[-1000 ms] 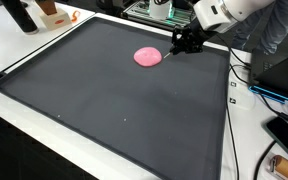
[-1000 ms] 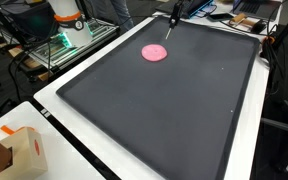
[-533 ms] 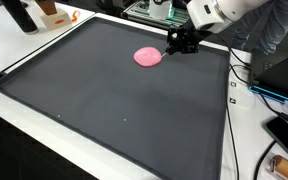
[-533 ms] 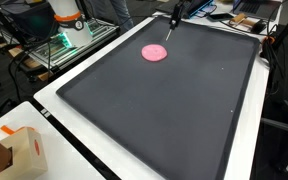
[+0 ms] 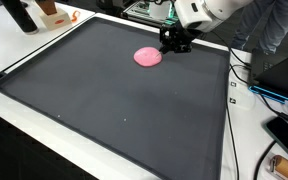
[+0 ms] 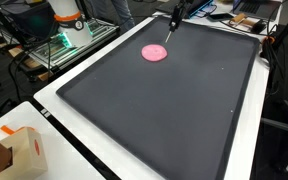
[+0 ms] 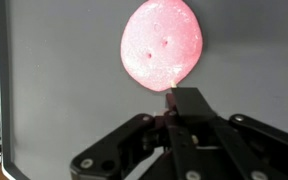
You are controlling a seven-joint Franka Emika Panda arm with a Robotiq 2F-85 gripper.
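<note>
Gripper clenched at the rim of a pink blob on the black mat

The white desk (image 5: 9, 50) carries a large black mat (image 5: 114, 115). At the mat's far end the gripper (image 7: 171, 100) hangs low with its jaws closed tight on a thin, light-coloured stick. The pink blob (image 7: 161, 45) lies flat on the mat, and both exterior views (image 6: 155, 53) show it just beside the gripper. The step in hand looks like moving the stick toward the blob's near edge. Any next move calls for a light, low stroke so the soft mass neither smears nor drags.
</note>
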